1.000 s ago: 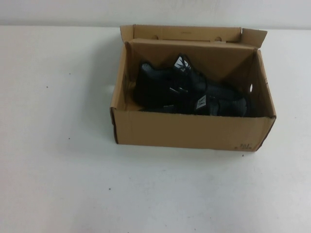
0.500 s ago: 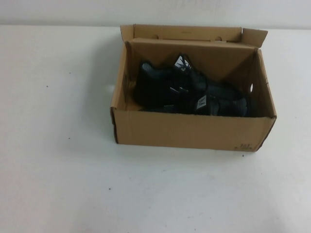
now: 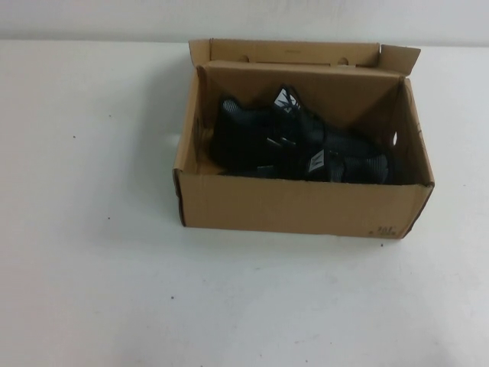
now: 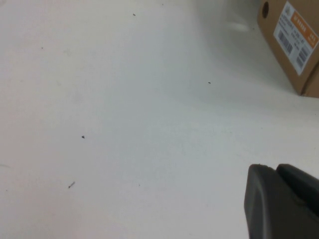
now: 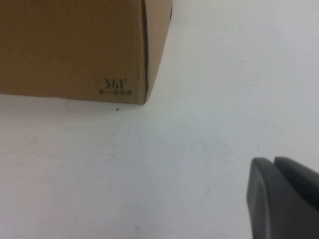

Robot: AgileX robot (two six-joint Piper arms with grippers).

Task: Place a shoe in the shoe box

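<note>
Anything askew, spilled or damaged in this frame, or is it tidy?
Nothing stands out. The black sneakers lie inside the open shoe box, lid flap up. Left end effector and right end effector sit shut over bare table, clear of the box.

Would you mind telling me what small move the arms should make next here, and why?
Probably none beyond staying parked: the black shoes already lie inside the open shoe box. The left gripper and right gripper are both shut, empty, over bare table beside the box. At most, closing the lid flap might follow.
</note>
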